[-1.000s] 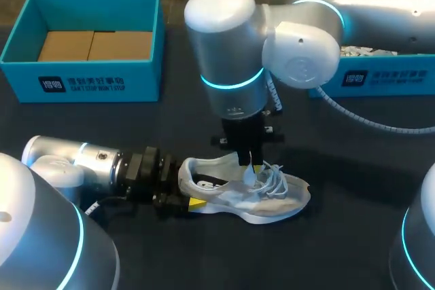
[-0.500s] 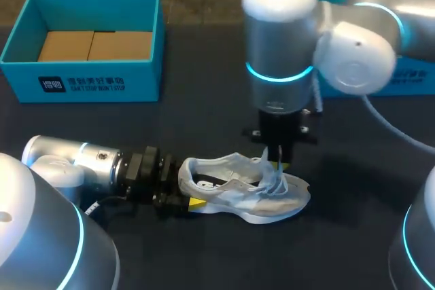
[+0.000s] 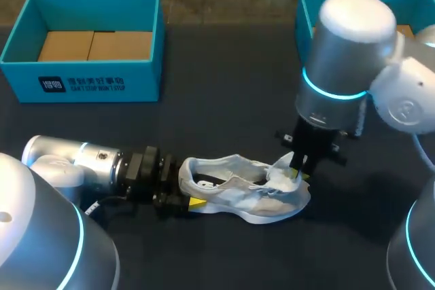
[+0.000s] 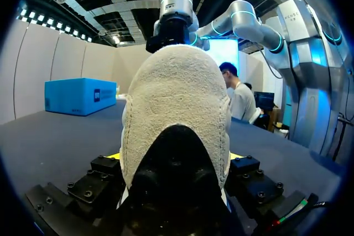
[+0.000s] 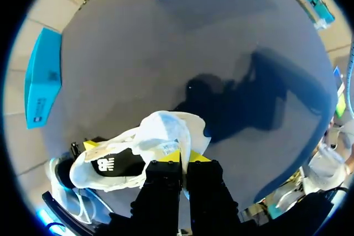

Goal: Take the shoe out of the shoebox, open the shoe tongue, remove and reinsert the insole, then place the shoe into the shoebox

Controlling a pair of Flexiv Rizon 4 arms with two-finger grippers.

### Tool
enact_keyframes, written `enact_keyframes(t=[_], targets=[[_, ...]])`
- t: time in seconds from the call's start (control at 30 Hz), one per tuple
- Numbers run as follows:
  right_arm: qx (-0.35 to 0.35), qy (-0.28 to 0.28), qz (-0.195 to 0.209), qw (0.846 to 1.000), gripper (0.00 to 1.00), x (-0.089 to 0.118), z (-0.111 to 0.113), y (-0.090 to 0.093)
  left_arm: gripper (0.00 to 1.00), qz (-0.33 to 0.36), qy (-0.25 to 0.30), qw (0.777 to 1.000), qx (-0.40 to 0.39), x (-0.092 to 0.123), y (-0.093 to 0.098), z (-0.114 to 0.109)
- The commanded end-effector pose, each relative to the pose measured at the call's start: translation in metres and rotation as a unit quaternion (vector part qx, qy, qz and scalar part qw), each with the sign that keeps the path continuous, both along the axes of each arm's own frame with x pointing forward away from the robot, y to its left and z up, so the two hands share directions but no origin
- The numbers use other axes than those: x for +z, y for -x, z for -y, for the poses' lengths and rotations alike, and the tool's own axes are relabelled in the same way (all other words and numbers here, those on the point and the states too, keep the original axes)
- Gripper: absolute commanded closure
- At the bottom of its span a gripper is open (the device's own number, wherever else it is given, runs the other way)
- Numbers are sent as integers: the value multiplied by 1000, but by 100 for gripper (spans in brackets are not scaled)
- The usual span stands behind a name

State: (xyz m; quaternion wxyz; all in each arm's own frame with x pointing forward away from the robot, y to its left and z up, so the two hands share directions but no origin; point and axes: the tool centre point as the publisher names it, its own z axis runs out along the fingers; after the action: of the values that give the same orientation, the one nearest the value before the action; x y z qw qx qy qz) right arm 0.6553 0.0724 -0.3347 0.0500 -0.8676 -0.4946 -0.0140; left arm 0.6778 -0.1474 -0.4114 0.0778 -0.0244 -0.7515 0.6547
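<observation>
A white and grey shoe (image 3: 238,193) stands on its sole on the dark table, toe to the right. My left gripper (image 3: 182,200) lies low at the heel, its jaws wide and closed on the heel from both sides. In the left wrist view the heel (image 4: 177,103) fills the space between the fingers. My right gripper (image 3: 297,173) hangs over the toe end, shut on the white tongue (image 3: 281,172), which is pulled forward over the laces. In the right wrist view the tongue (image 5: 166,131) bunches ahead of the shut yellow tips (image 5: 180,157). The shoe's dark opening (image 5: 119,165) shows beside them.
A teal shoebox (image 3: 81,73) with brown cardboard inside stands at the back left. A second teal box (image 3: 306,11) stands at the back right, partly hidden by my right arm. Bare dark table lies between the boxes and in front of the shoe.
My right arm has swung from over the shoe's middle to the right, to the toe end, drawing the tongue with it. The left gripper and the shoe's heel have stayed put.
</observation>
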Motion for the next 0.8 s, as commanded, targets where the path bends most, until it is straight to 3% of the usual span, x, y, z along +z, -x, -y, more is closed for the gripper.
enact_keyframes(t=[0.03,0.17,0.37,0.43,0.53,0.6,0.7,0.8], targets=[[0,-88,38,995,100,-17,8,1,100,0,0,1000,2,-1,1,0],[2,-103,36,994,100,-26,12,1,100,0,0,1000,2,-1,1,0],[7,-95,36,995,100,-21,17,2,100,0,0,1000,2,-1,1,0],[10,-90,34,995,89,-19,18,2,100,0,0,1000,2,-1,1,0],[6,-73,31,997,57,-10,21,2,100,0,0,1000,2,-1,1,0],[3,-58,30,998,43,-1,24,2,100,0,0,1000,2,-1,1,0],[3,-31,30,999,36,17,26,3,100,0,0,1000,2,-1,1,0],[7,-4,30,1000,36,35,29,3,100,0,0,1000,2,-1,1,0]])
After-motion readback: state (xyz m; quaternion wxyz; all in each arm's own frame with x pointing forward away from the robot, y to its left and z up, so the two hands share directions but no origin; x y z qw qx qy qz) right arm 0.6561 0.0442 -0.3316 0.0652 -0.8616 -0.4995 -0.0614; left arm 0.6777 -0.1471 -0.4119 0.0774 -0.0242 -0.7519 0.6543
